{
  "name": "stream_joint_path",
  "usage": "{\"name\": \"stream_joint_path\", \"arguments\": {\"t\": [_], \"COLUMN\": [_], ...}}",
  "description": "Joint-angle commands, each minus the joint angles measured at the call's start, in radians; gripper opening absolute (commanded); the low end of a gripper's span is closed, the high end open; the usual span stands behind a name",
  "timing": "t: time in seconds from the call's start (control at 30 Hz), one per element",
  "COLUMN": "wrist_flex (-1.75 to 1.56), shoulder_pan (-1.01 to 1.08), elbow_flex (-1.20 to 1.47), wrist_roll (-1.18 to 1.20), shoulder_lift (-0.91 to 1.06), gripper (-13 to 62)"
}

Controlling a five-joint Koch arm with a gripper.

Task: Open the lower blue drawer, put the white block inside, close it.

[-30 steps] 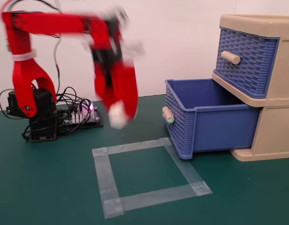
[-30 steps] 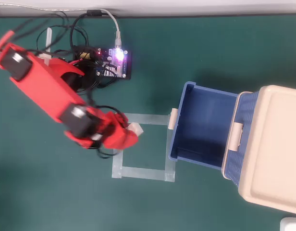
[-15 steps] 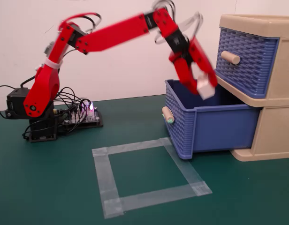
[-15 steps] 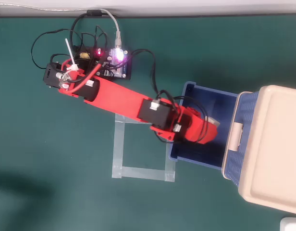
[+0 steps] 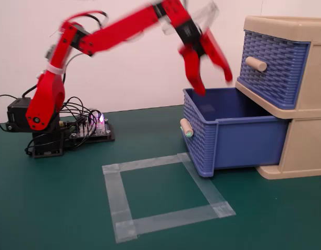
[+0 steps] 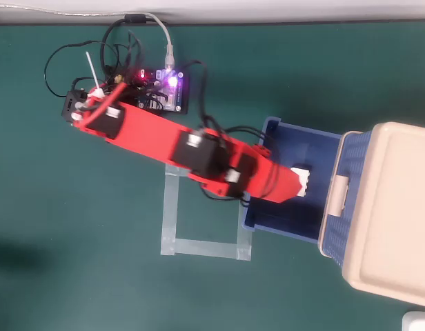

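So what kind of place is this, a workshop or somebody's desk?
Probably a hobbyist's tabletop test setup: green mat with a taped square, exposed controller board and wires, and a small plastic drawer cabinet.

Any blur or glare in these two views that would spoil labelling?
Fixed view: the hand and forearm are smeared by motion blur, while the lower drawer stays sharp. Overhead view: arm blurred by motion but evenly lit, with the white block readable and only the lit circuit board glaring.

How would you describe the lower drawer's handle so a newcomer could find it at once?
Start at the beige plastic cabinet on the right of the fixed view. Its lower blue woven-texture drawer is pulled out towards the taped square. On that drawer's front sits a short beige cylindrical handle with pale green ends; the upper drawer's handle is plain beige.
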Motion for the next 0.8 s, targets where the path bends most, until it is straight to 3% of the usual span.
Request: {"name": "stream_joint_path", "arguments": {"t": [0.0, 0.13, 0.27, 0.4, 0.77], "wrist_flex": [0.153, 0.446, 0.374, 0.253, -0.198], "shoulder_pan": [-0.012, -0.006, 0.038, 0.078, -0.032], "elbow_flex": [-0.012, 0.135, 0.336, 0.321, -0.089], "wrist_roll": [0.023, -0.118, -0.442, -0.704, -0.673], "shoulder_lift": [0.175, 0.232, 0.189, 0.069, -0.347], "gripper": [33.9, 33.7, 33.7, 33.5, 33.7]}}
